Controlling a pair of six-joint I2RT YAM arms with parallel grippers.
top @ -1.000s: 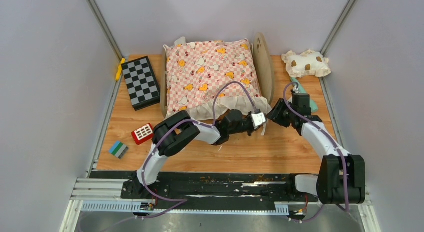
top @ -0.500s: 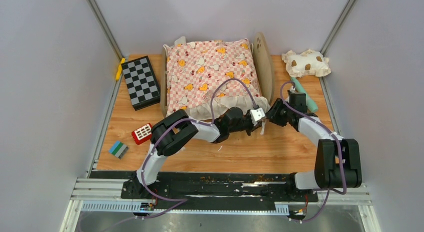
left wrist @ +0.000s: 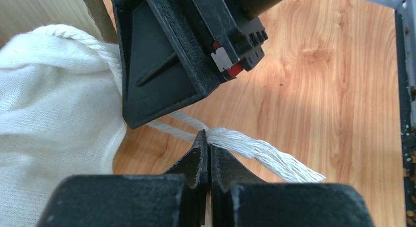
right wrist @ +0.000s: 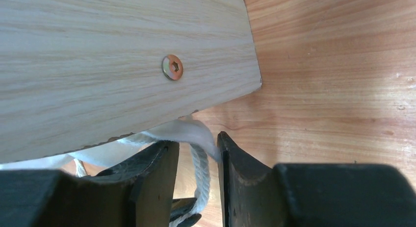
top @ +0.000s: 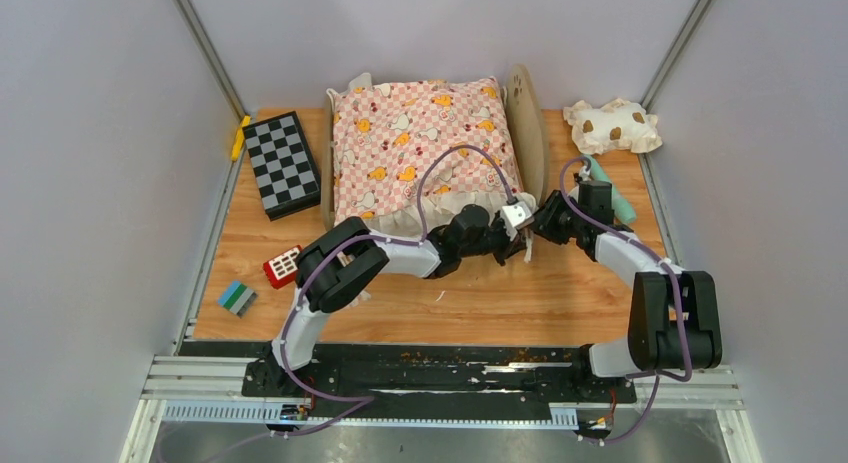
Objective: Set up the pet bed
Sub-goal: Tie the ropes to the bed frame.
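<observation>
Your light-wood pet bed frame (top: 527, 133) sits upper centre, unmoved, under the pink checkered ruffled cushion (top: 425, 143). Your right gripper (right wrist: 196, 143) has swung left to its lower-right corner, jaws narrowly apart around the white twisted cord (left wrist: 260, 151). Your left gripper (left wrist: 208, 138) pinches that cord.

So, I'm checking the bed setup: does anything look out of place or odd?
The small cream brown-spotted pillow lies off the light-wood pet bed, at the far right corner past its headboard. The white twisted cord at the bed's near corner ends loose and frayed, pinched in the left hand.
</observation>
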